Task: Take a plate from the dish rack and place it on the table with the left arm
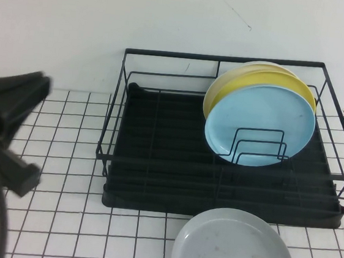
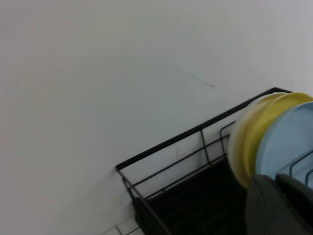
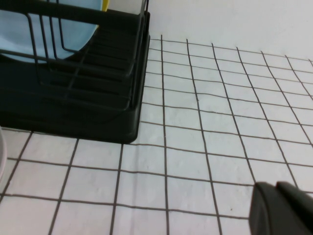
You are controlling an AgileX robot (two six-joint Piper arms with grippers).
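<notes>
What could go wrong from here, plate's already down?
1. The grey plate lies flat on the table near the front edge; a bump could push it off.
2. The left gripper hangs left of the rack; a swing right could hit it.
3. The right gripper sits low over the table.

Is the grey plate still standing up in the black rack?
No, the grey plate lies flat on the table in front of the dish rack, away from the left gripper; the right gripper is near the rack's corner.
</notes>
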